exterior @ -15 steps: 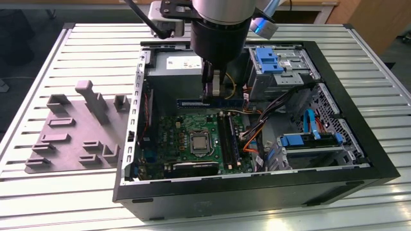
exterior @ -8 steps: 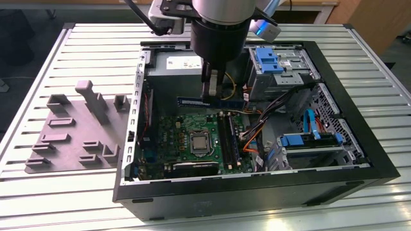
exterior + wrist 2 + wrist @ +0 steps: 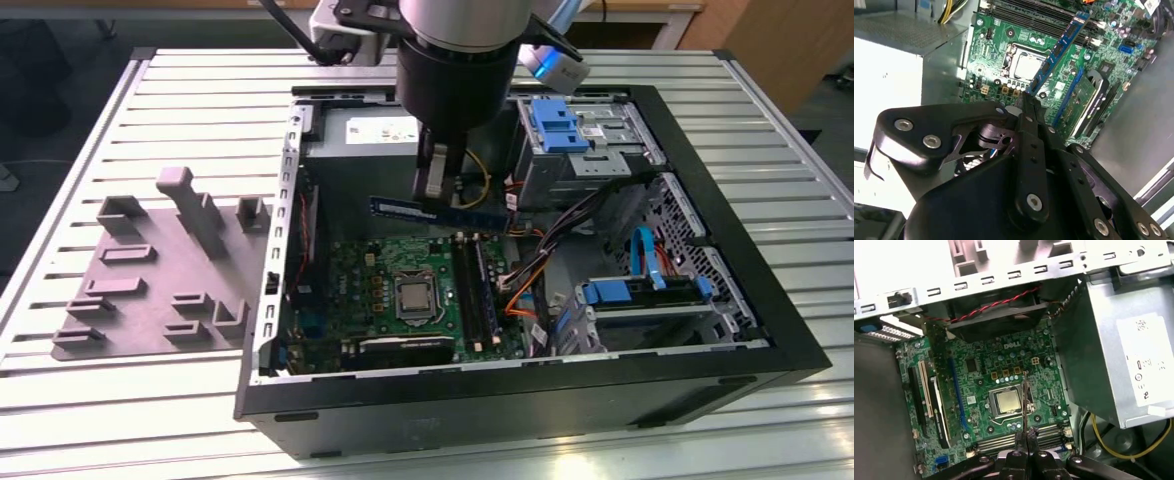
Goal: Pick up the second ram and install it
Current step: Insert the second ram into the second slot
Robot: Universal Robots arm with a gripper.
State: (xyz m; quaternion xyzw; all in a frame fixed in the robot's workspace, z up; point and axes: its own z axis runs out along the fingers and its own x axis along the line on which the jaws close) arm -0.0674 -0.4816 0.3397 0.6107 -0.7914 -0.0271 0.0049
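Note:
My gripper (image 3: 431,192) hangs inside the open computer case, shut on the second ram (image 3: 441,210), a thin blue-dark stick held level above the green motherboard (image 3: 387,270). The stick sits a little above and behind the black memory slots (image 3: 475,290), clear of them. In the second wrist view the ram (image 3: 1060,46) juts out from the gripper (image 3: 1027,101) over the board, ending near the slots (image 3: 1039,15). Seen edge-on in the first wrist view, the ram (image 3: 1025,400) is a thin line rising from the gripper (image 3: 1025,436) over the processor socket (image 3: 1007,401).
A grey moulded tray (image 3: 160,270) lies on the slatted table at the exterior view's left of the case. Inside the case are the silver power supply (image 3: 367,130), blue-tabbed drive bays (image 3: 563,125), orange and blue cables (image 3: 534,270) and an expansion card (image 3: 400,350).

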